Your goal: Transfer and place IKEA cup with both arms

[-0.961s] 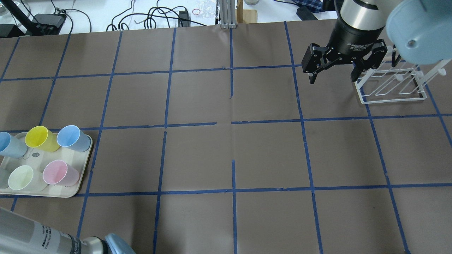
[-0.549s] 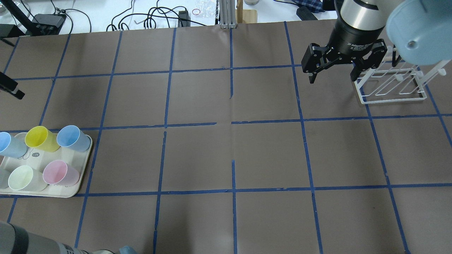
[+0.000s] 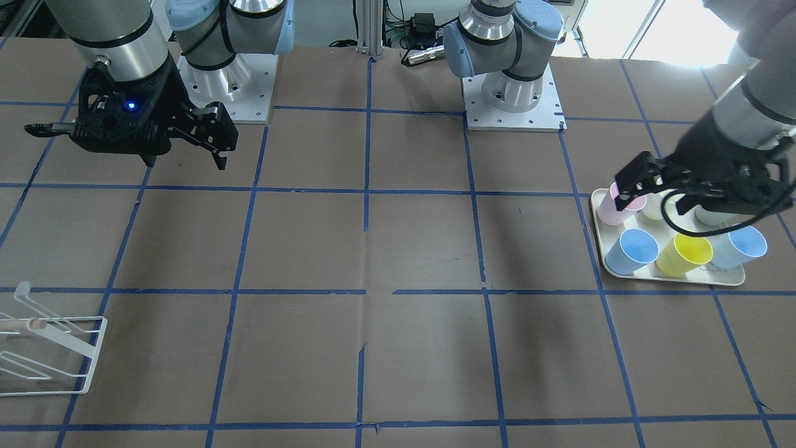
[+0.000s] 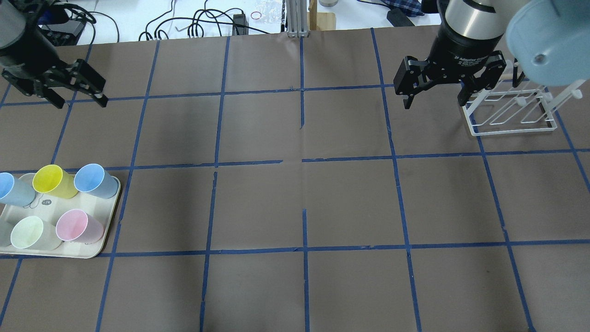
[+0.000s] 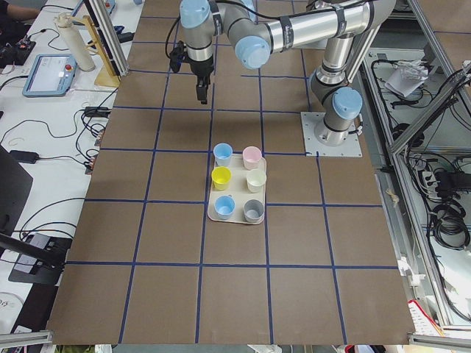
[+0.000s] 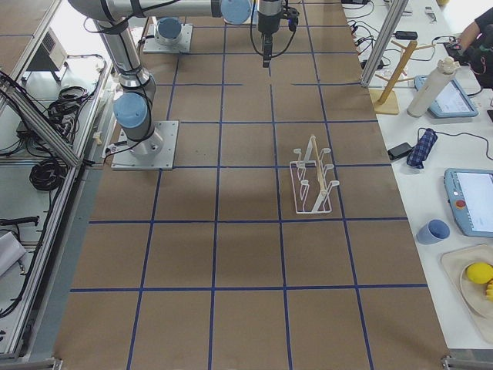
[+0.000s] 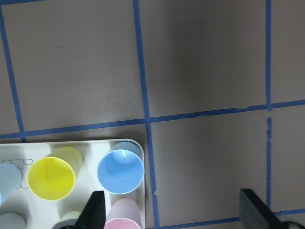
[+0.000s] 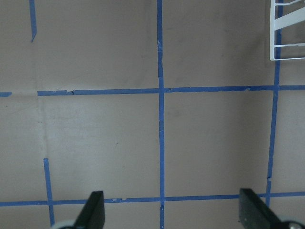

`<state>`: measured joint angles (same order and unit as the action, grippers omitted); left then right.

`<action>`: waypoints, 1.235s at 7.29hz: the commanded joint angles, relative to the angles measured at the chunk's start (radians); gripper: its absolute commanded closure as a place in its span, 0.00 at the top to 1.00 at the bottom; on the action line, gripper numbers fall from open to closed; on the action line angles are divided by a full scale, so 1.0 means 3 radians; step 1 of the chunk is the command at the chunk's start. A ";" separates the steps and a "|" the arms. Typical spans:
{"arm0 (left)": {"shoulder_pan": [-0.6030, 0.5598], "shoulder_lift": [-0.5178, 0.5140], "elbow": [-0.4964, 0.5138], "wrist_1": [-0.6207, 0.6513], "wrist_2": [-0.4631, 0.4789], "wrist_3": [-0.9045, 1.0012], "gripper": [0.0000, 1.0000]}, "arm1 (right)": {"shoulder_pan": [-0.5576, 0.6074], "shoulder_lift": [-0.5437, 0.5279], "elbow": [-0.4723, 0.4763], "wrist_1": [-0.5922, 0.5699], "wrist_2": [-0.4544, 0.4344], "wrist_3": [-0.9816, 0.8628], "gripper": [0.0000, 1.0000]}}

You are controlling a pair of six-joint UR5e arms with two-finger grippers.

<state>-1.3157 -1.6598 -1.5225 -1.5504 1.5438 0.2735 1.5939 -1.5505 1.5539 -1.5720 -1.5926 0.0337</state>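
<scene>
Cup stands on tray, outside spread left fingers.

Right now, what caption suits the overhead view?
Left gripper and right gripper hover open above the table; pastel cups sit on a tray.

the left gripper has swung into the overhead view's upper left
</scene>
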 commanded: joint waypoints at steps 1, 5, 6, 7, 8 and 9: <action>-0.0689 0.0077 -0.0033 0.0039 -0.0002 -0.0913 1.00 | 0.0000 -0.0006 0.0000 0.0004 -0.0004 0.0005 1.00; -0.0922 0.0067 0.0033 0.0040 0.0008 -0.1050 1.00 | 0.0000 -0.0006 0.0000 0.0009 0.0006 0.0005 1.00; -0.0886 0.0087 0.0023 0.0029 0.0003 -0.0999 1.00 | 0.0000 -0.0006 0.0005 0.0009 0.0006 0.0005 1.00; -0.0851 0.0097 0.0018 0.0014 0.0008 -0.0877 1.00 | 0.0000 -0.0011 0.0005 0.0004 0.0011 0.0015 1.00; -0.0825 0.0097 0.0033 0.0044 0.0018 -0.0840 1.00 | 0.0000 0.0004 -0.0005 -0.0001 0.0011 0.0020 1.00; -0.0734 0.0097 0.0064 0.0014 0.0064 -0.0759 1.00 | 0.0000 -0.0001 -0.0005 -0.0001 0.0011 0.0020 1.00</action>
<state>-1.5606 -1.6314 -1.5117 -1.5418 1.5516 0.0188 1.5938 -1.5510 1.5535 -1.5716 -1.5894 0.0389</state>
